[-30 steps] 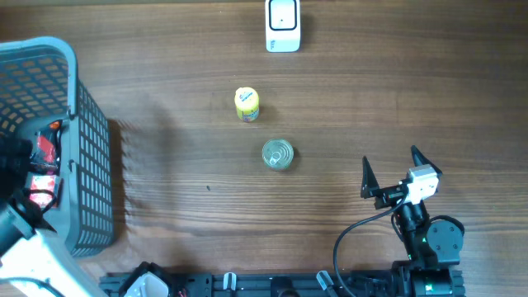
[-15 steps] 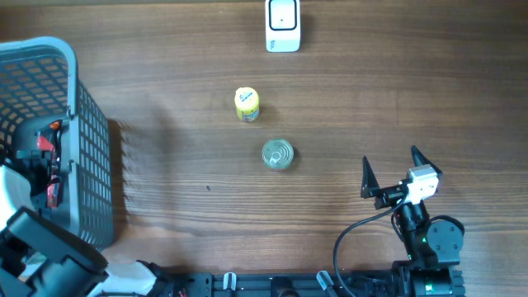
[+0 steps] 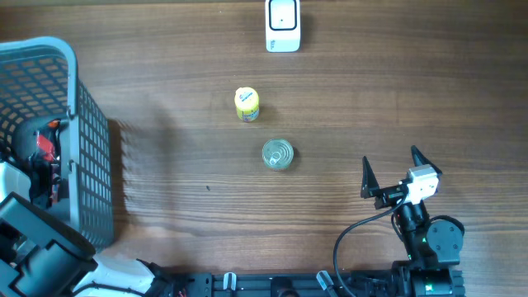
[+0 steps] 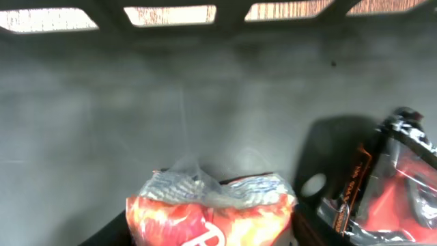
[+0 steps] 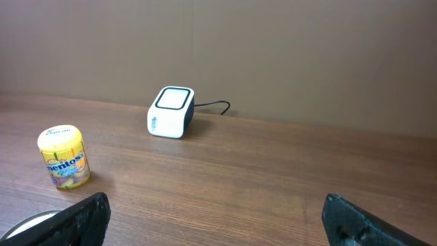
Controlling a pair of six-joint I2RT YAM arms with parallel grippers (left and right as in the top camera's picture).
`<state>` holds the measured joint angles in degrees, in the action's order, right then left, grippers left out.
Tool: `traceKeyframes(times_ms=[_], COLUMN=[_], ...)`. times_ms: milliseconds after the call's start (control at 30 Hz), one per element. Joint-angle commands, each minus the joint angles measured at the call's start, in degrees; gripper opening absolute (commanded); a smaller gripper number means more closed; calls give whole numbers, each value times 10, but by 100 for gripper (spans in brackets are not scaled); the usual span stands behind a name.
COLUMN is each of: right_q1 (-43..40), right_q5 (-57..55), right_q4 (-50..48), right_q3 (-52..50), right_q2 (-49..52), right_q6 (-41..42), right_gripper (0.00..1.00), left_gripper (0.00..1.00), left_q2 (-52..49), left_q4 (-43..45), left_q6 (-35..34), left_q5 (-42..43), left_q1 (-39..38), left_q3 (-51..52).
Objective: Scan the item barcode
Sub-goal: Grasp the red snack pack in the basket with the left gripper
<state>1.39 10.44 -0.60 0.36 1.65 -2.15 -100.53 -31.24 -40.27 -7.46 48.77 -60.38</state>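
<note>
Pinching a crinkled, silver-edged orange-red packet (image 4: 208, 205), left claw (image 4: 208, 229); right claw (image 5: 215, 208) spread wide.

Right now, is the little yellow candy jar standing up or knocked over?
Standing up. The yellow Mentos jar rests on its base, lid on top, label the right way up.

- One grey basket (image 3: 92, 165), at the left edge of the surface.
- Two packets show inside it in the left wrist view: an orange-red packet (image 4: 205, 215) with a crimped top, and a red and black packet (image 4: 399, 188) beside it.
- One white scanner (image 3: 283, 25), at the far edge.
- One yellow tub (image 3: 247, 104), towards the middle of the surface.
- One tin can (image 3: 277, 154), just nearer than the tub.
- Two robot arms: the left arm (image 3: 33, 252) at the near left corner, the right arm (image 3: 429, 235) at the near right corner.
- One black cable (image 3: 355, 235), looping by the right arm.
</note>
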Motion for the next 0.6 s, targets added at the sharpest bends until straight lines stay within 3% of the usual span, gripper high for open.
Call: traceKeyframes(times_ms=[0,233,467,567], right_q1=[0,0,0,0], right_q5=[-2,-2,-2,-2], right_q4=[-2,-2,-2,-2], right_q3=[-1,-1,-1,-1], right_q2=[-2,-2,-2,-2], right_q6=[8,8,8,8], right_gripper=[100,100,100,100], left_gripper=[49,50,53,53], left_q2=[-16,120,375,467], left_q4=[-11,-18,-34,-1], left_q6=[-4,-3,-7,-8], left_q5=[81,226,251,320], left_q1=[2,2,2,2], left_q3=[3,-5,-58,-64])
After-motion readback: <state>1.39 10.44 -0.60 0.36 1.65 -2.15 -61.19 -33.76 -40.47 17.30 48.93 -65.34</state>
